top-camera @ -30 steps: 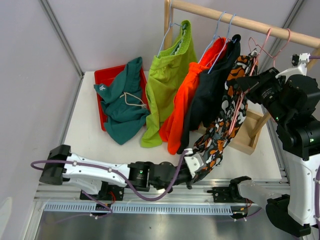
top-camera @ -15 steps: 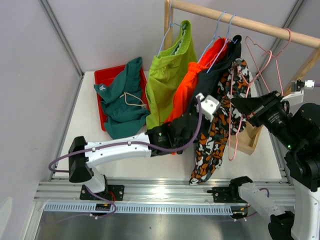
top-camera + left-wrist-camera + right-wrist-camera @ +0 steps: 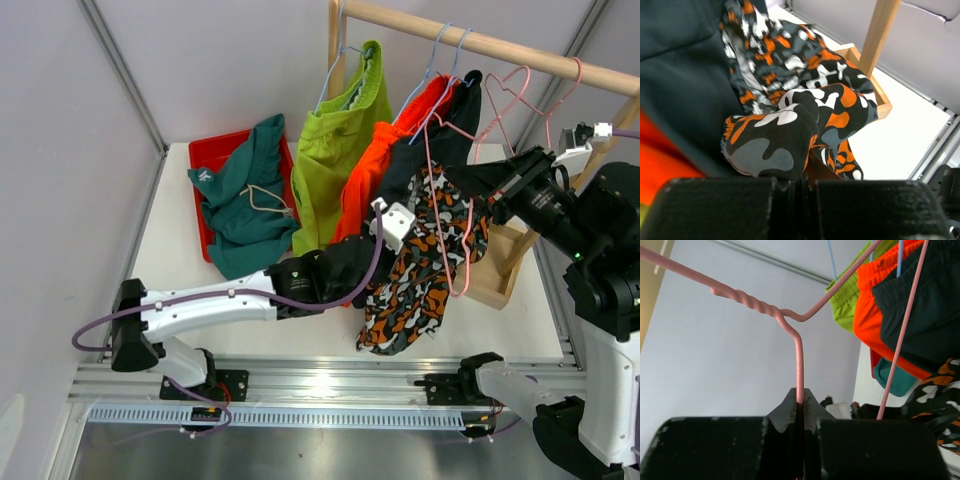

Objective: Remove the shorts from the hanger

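While the camouflage shorts (image 3: 420, 265) are hung in the air above the white table (image 3: 170, 270), a fold of their edge is pinched between the clenched fingers of the left gripper (image 3: 799, 182), and the rest of the fabric is spread upward and away from the jaws toward the wooden rack base (image 3: 875, 95). On the right, the neck of a pink wire hanger (image 3: 799, 362) is clamped in the right gripper (image 3: 801, 407), whose jaws are closed tight on the wire just below its twisted section. From above, the hanger's long pink side is seen running down across the camouflage cloth; whether the shorts are looped over it cannot be told. Beside them, the dark navy shorts (image 3: 440, 140), the bright orange shorts (image 3: 365, 190) and the lime green shorts (image 3: 335, 165) are hung on blue hangers (image 3: 440, 60) from the wooden rod (image 3: 400, 20). The teal green shorts (image 3: 245, 215) are heaped in a red tray (image 3: 215, 148) at the far left of the table. The workspace is enclosed by plain grey walls (image 3: 200, 60).
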Robot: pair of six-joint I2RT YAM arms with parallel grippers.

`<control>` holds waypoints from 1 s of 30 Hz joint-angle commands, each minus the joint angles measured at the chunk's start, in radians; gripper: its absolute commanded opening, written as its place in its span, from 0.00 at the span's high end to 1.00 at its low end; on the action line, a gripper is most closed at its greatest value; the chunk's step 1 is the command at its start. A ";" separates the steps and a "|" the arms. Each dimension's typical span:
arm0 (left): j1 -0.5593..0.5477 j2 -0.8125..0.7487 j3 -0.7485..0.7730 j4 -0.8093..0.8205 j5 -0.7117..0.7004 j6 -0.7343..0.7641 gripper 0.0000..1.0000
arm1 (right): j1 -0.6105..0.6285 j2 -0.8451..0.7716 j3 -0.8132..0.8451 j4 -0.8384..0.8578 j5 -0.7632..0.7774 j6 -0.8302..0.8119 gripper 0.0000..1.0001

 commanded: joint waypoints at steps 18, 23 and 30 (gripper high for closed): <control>-0.415 -0.464 -0.126 -0.802 -0.386 -0.425 1.00 | -0.010 0.132 0.309 -0.176 0.338 -0.260 1.00; -0.425 -0.509 -0.012 -1.153 -0.486 -0.660 1.00 | -0.024 0.130 0.233 -0.118 0.350 -0.327 1.00; -0.435 -0.463 0.245 -1.375 -0.639 -0.634 1.00 | -0.255 0.196 0.089 0.049 0.044 -0.330 1.00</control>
